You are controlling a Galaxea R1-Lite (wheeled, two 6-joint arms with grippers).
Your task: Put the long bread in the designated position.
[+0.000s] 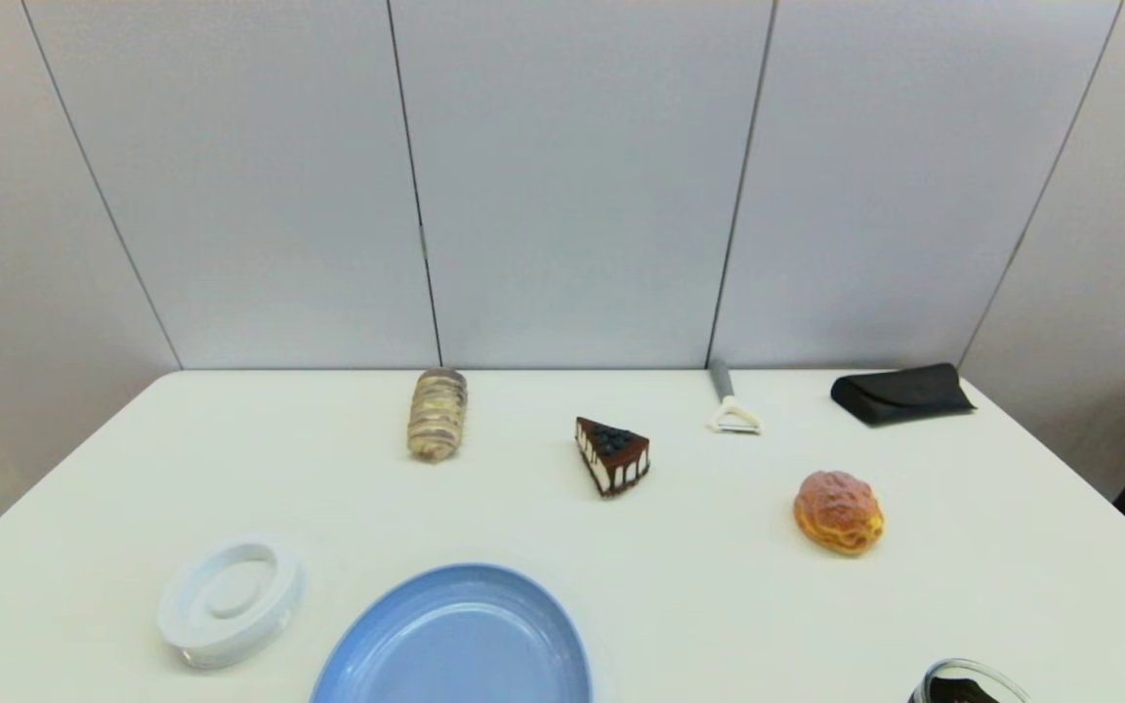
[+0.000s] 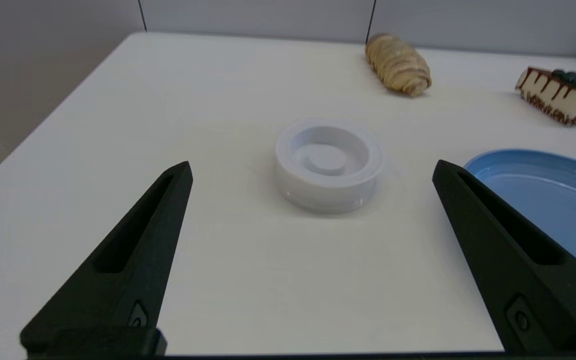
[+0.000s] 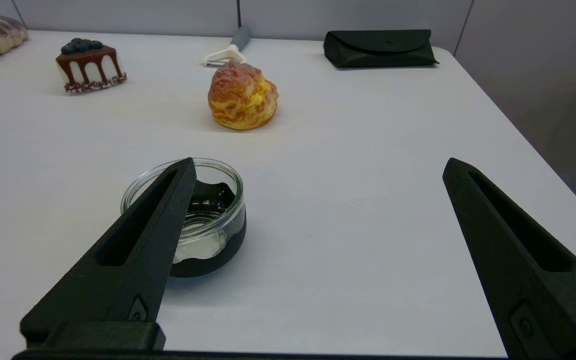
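Beyond head view — left jaws (image 2: 313,172) wide

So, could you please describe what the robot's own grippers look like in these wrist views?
The left gripper and right gripper look alike: two long matte-black fingers tapering to points, each with a recessed slot along it and a small round fastener near the base. No cables or markings show.

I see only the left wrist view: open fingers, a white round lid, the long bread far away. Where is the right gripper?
Observer: The right gripper is parked low at the table's near right side, open, holding nothing.
Operator: Is something close to it?
Observer: Yes, a small glass jar stands on the table just beyond one finger.
Operator: What lies on the far right of the table?
Observer: A black case by the far edge, a peeler left of it, and a round bun nearer the robot.
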